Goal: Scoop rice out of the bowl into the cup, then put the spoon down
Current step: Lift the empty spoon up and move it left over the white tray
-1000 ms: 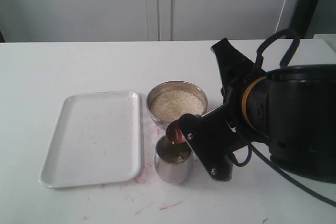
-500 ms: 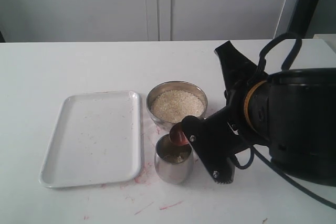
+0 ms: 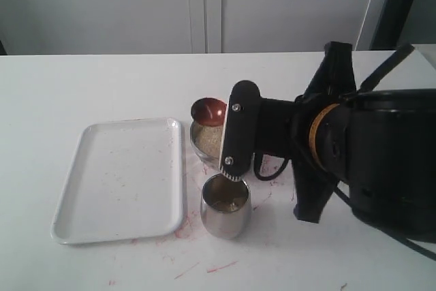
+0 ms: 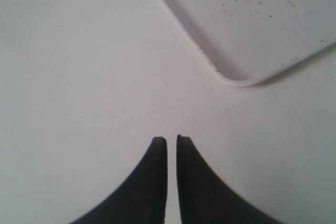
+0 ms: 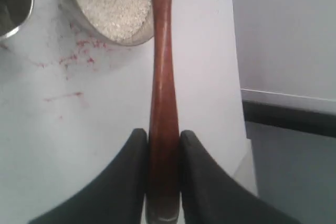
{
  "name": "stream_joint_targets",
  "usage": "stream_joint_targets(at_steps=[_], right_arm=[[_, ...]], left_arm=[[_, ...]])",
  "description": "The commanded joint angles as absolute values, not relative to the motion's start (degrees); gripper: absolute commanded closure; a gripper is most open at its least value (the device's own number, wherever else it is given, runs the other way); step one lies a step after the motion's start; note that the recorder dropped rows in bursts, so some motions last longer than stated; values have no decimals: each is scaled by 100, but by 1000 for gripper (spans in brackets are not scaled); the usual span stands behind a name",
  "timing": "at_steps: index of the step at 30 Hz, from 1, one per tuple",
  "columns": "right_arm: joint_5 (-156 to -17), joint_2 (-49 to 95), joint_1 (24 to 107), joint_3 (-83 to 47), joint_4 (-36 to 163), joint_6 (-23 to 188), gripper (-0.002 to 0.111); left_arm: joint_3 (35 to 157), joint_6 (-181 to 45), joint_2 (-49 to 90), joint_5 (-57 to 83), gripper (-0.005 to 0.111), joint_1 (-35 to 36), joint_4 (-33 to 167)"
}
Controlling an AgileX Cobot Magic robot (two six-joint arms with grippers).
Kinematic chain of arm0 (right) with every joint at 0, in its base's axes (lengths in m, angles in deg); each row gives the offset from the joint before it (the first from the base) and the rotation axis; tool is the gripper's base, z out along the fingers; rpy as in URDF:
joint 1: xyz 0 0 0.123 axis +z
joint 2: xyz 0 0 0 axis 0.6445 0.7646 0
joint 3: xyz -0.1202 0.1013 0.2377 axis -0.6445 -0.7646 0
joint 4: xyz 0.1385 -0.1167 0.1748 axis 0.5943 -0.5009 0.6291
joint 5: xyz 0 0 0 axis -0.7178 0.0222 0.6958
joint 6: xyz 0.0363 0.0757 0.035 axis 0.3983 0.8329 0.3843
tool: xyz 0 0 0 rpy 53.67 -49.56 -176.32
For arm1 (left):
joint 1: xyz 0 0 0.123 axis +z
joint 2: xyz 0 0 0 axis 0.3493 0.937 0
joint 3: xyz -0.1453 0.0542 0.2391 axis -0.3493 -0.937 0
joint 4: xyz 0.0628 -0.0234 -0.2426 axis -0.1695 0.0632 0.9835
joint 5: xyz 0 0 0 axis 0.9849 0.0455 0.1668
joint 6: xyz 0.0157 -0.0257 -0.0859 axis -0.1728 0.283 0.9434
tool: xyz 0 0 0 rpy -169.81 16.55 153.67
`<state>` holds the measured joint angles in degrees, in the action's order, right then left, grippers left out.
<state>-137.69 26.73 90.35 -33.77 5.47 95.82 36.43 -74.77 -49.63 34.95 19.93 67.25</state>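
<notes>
Right gripper (image 3: 236, 134) swinging off cup (image 3: 225, 206), rising toward bowl (image 3: 202, 148). Wrist rolling: gripper body turning from slanted to near upright. Spoon (image 3: 208, 111) head leaving cup rim, now hovering above bowl's edge, hollow face turning to camera, looking empty. Gripper now hiding most of rice (image 3: 207, 140).

Exterior view: raised, mid-distance, facing down across the table (image 3: 82, 80) to the back wall (image 3: 102, 5). Left wrist view: close above table; shares the tray (image 3: 122, 182), 9 o'clock of the bowl (image 3: 199, 149). Right wrist view: close, sighting along the spoon (image 5: 163, 103); shares bowl.
</notes>
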Motion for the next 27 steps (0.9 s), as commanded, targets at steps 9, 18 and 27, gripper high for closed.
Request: stream_joint_targets(at_steps=[9,18,27], right_arm=[[-11779,2225,9037,-3004,2183,13105,108],[-11752,2225,9037,-1836,3673,12937,108],[-11896,2400,9037,-487,4869,12136,108]], left_arm=[[3591,-7444,-4925,3728,92,1971,6725],[3591,-7444,-4925,3728,92,1971,6725],[3591,-7444,-4925,3728,92,1971,6725]])
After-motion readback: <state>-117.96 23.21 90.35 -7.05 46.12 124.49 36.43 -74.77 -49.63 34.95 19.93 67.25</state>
